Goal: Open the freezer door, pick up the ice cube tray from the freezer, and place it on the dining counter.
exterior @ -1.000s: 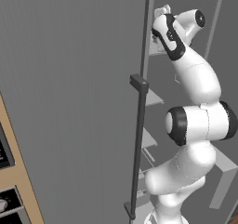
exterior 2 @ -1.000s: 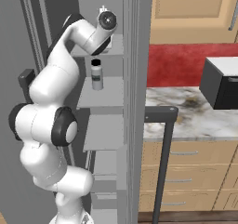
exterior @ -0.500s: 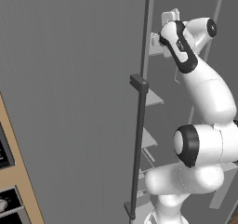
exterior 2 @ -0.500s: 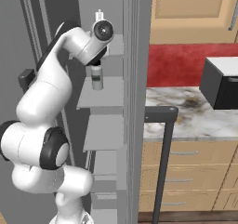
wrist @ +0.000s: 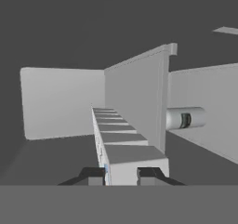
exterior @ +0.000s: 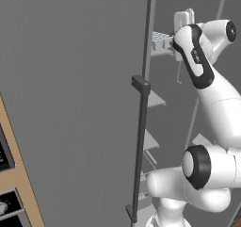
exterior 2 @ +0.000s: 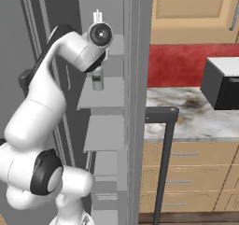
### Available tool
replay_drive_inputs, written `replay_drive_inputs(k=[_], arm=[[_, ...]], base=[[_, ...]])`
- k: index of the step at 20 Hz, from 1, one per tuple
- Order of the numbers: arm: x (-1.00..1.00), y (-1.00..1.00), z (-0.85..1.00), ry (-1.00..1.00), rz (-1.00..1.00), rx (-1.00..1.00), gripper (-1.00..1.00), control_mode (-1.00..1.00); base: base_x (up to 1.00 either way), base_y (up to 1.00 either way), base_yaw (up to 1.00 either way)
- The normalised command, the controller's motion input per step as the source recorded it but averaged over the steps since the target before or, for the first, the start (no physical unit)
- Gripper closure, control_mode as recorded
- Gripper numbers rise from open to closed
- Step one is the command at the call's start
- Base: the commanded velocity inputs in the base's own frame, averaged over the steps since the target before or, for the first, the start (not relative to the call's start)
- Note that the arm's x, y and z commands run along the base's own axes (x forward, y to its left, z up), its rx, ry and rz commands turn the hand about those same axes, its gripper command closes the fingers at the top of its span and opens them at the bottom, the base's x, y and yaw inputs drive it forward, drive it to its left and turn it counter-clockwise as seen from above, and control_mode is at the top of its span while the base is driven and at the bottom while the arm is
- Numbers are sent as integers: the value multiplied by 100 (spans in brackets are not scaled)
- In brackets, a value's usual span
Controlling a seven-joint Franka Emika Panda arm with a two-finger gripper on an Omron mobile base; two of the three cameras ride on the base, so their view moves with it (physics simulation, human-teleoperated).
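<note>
Hand [wrist: 122, 174] up at an upper freezer [exterior: 207, 14] shelf, and I see its fingertips [wrist: 149, 174] clamped on the near end of the ice cube tray [wrist: 118, 137], which lies on that shelf. Freezer door [exterior: 70, 103] stands open; a small bottle [exterior 2: 97, 79] sits alongside.

Freezer door [exterior: 70, 103] swung open; pale ice cube tray [exterior: 160, 38] flat on upper freezer [exterior 2: 105, 98] shelf.
</note>
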Motion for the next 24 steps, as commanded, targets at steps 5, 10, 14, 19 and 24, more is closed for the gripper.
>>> replay_drive_inputs(k=[5,10,14,19,24], arm=[[-74,-12,13,-1,-3,0,100,-100],[-64,-1,8,0,-9,0,100,-100],[-65,0,3,0,-10,0,100,-100],[-71,0,0,0,-8,0,100,-100],[-70,8,1,-2,-2,0,100,-100]], base=[[0,0,0],[0,0,0],[0,0,0],[0,0,0],[0,0,0]])
